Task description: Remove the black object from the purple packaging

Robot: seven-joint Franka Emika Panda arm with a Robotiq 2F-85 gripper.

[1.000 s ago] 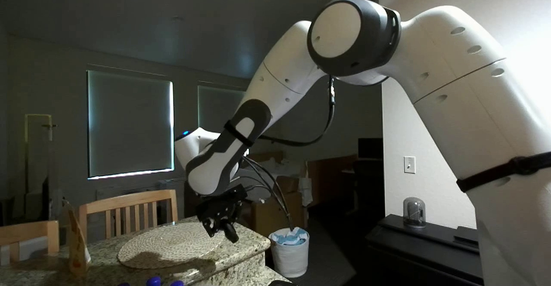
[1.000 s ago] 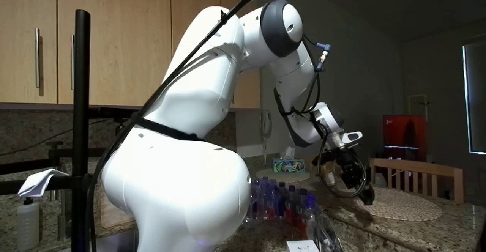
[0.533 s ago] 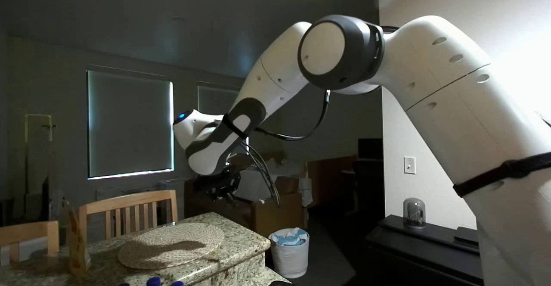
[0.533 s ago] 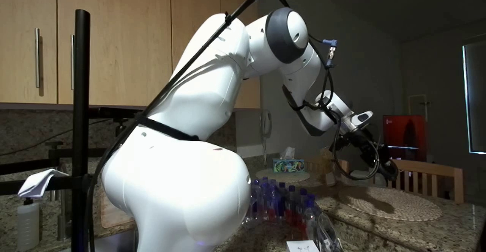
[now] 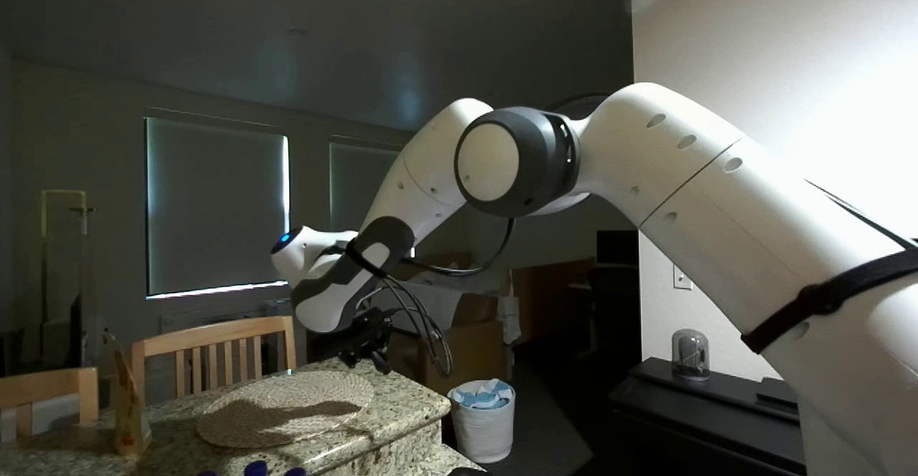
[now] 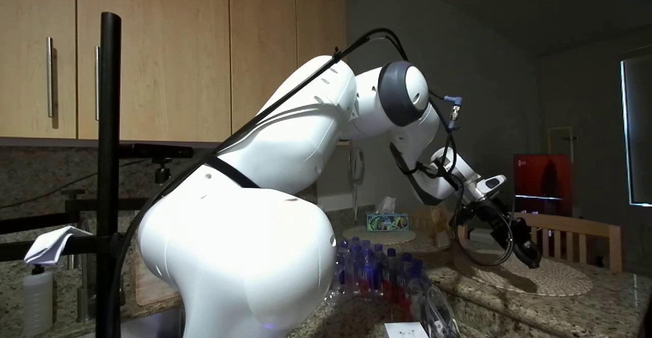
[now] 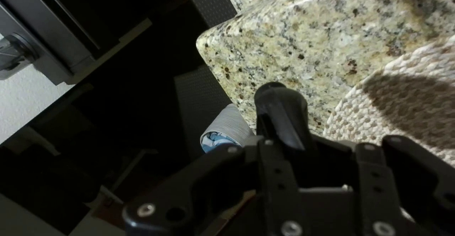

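The black object is a dark, glossy, rounded lump that sticks out past my fingertips in the wrist view. My gripper is shut on it. In an exterior view the gripper is above the counter near the woven placemat, with the black object pointing down. In an exterior view the object is at the gripper's lower end, above the placemat. How the fingers touch it is too dark to tell. No purple packaging shows in any view.
A round woven placemat lies on the granite counter. A white bin with blue cloth stands beyond the counter's corner. A paper bag and chairs are near. Bottles stand on the lower counter.
My arm first rises and reaches outward, then lowers again with the black object. The gripper now stands farther out over the placemat than a second ago. The grip looks the same.
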